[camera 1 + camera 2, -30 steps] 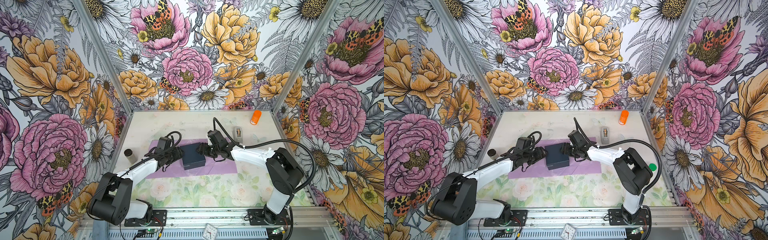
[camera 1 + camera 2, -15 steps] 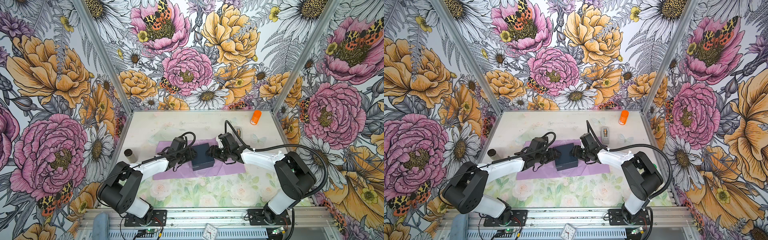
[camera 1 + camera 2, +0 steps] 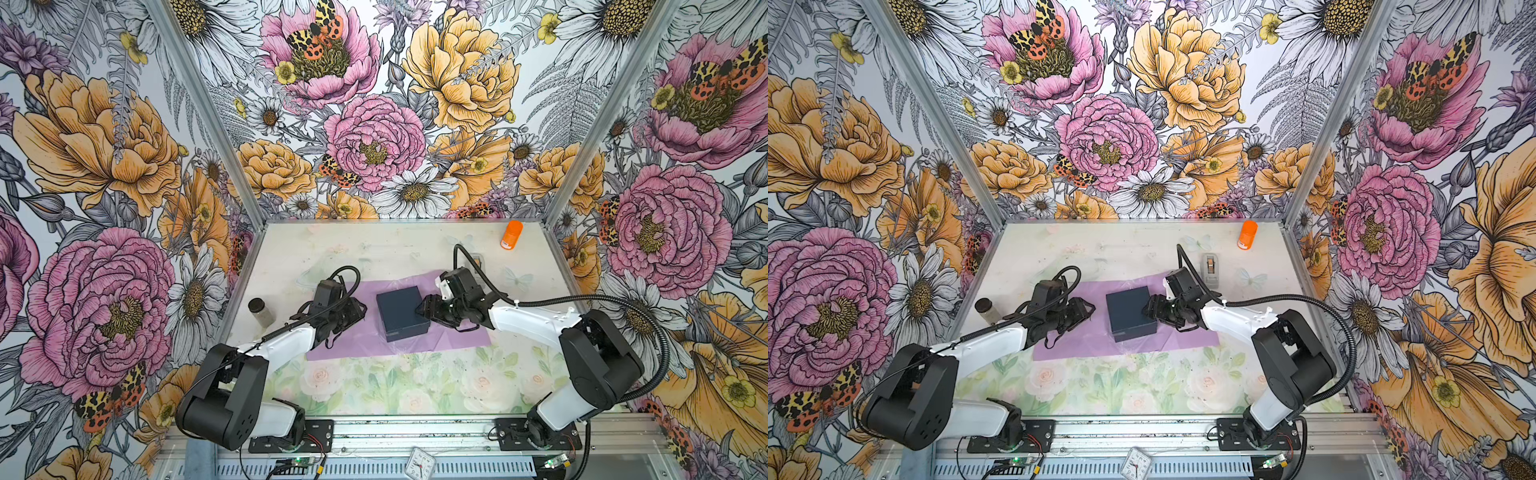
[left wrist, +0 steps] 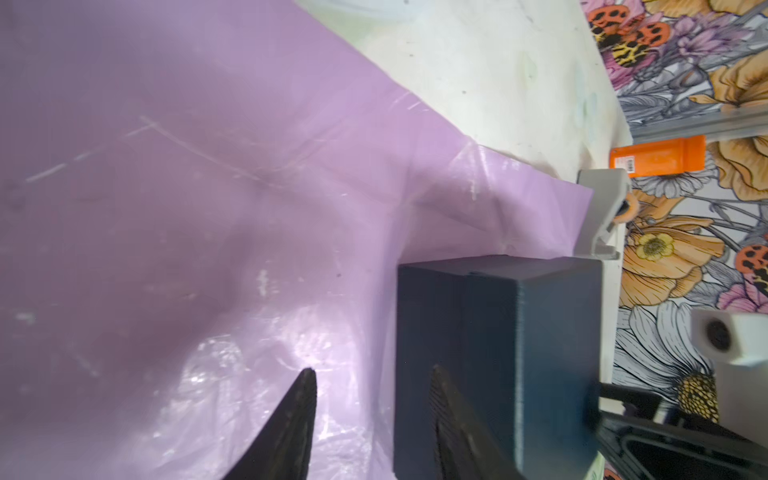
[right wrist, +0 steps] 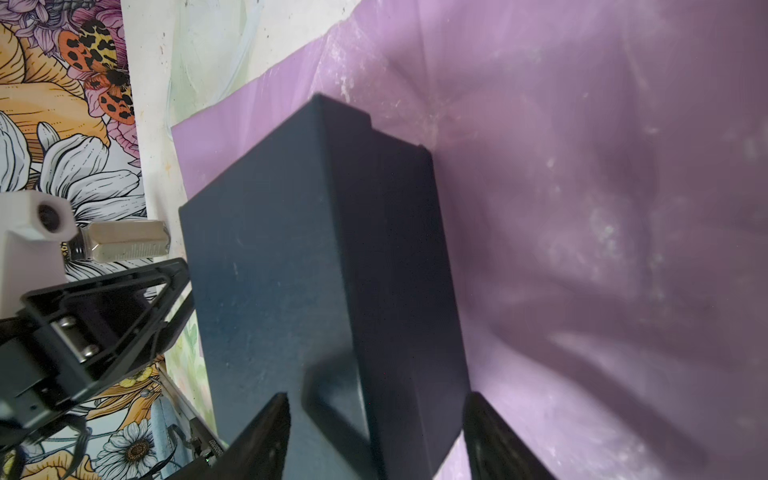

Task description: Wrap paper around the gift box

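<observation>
The dark navy gift box (image 3: 401, 311) (image 3: 1129, 311) sits lid up on the lilac paper (image 3: 353, 345) (image 3: 1084, 343), which lies flat on the table. My left gripper (image 3: 360, 311) (image 4: 372, 370) hovers over the paper a short gap left of the box, open, with only paper and the box's side wall (image 4: 457, 332) ahead of it. My right gripper (image 3: 423, 309) (image 5: 376, 399) is open at the box's right edge. One of its fingers is over the lid (image 5: 270, 291) and the other is low beside the wall, near the paper (image 5: 602, 249).
A grey tape dispenser (image 3: 1212, 266) stands behind the right arm. An orange tube (image 3: 512, 235) lies at the back right. A dark-capped jar (image 3: 259, 311) stands at the left edge of the table. Flowered walls close three sides.
Box, paper and both grippers first shifted right together. Since then my left gripper has drawn back left from the box and narrowed its jaws. The right gripper stays at the box's right edge.
</observation>
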